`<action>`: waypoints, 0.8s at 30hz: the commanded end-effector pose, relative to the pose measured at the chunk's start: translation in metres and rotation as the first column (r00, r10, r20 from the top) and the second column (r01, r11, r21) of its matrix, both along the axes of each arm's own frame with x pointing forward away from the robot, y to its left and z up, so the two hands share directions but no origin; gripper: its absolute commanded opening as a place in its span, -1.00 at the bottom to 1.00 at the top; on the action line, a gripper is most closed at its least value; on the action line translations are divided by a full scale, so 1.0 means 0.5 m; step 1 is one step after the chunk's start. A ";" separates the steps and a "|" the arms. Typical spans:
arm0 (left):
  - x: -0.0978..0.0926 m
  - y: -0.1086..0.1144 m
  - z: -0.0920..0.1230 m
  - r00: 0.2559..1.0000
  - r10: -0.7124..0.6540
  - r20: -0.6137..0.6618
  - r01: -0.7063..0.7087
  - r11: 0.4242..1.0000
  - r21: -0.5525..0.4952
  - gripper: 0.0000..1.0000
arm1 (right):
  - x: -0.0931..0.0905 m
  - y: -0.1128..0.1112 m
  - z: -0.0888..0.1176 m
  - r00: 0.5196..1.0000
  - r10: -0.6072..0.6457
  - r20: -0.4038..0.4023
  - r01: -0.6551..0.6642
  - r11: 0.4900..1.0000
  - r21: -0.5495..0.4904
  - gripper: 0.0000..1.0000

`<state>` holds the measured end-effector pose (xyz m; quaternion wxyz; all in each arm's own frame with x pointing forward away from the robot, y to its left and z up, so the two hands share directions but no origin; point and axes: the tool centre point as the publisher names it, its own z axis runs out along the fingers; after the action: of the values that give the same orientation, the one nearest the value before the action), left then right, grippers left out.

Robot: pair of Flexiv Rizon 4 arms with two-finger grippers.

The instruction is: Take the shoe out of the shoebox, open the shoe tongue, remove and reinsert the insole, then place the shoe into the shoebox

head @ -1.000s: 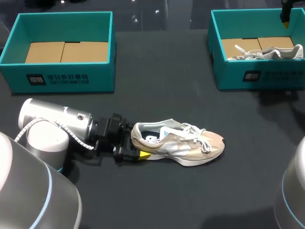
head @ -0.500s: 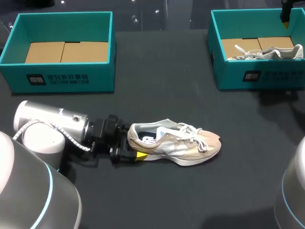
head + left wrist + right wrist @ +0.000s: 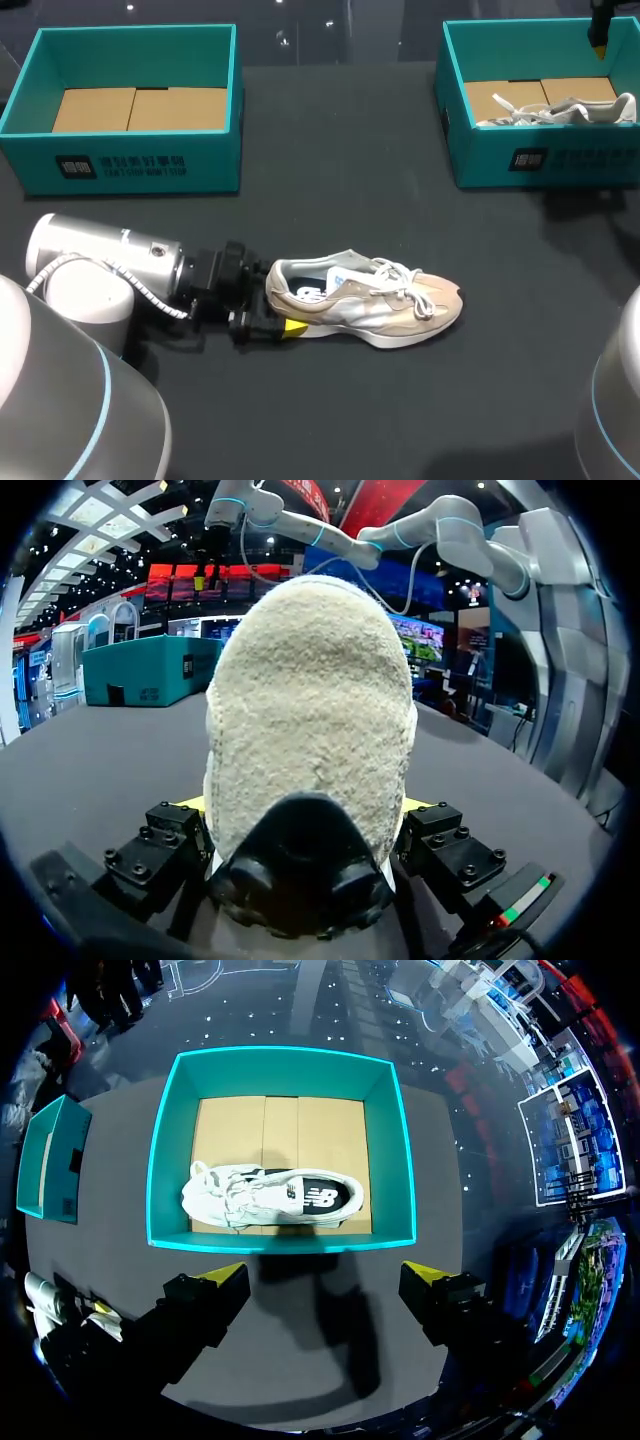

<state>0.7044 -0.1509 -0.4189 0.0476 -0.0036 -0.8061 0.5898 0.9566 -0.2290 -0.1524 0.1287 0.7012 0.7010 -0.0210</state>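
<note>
Left jaws, clamped on shoe (image 3: 370, 305) heel, dragged it slightly leftward (tongue work pending). Right jaws spread wide, empty.

A matte black table top (image 3: 350, 180) carries, at its far right corner, a teal open-topped cardboard box (image 3: 600, 160) with dark print on its front wall and a floor of plain brown cardboard flaps. Inside it, a white lace-up sneaker (image 3: 560, 112) stands on its sole along the box's length, with its loose laces toward the table's middle and its heel near the opposite wall.
</note>
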 end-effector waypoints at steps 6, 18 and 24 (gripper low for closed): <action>-0.008 0.008 -0.003 1.000 0.003 0.000 -0.003 1.000 0.000 -1.00 | 0.001 0.000 0.000 1.000 0.000 -0.001 0.000 1.000 0.001 1.00; -0.008 0.008 -0.003 1.000 0.003 0.000 -0.003 1.000 0.000 -1.00 | -0.014 0.063 0.013 1.000 -0.004 -0.024 0.003 1.000 -0.028 1.00; -0.008 0.008 -0.003 1.000 0.003 0.000 -0.003 1.000 0.000 -1.00 | -0.064 0.140 0.033 1.000 -0.025 -0.015 0.025 1.000 -0.017 1.00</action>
<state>0.7039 -0.1499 -0.4188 0.0478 -0.0035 -0.8062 0.5897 0.9368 -0.1718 -0.1409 0.1148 0.7078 0.6965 -0.0277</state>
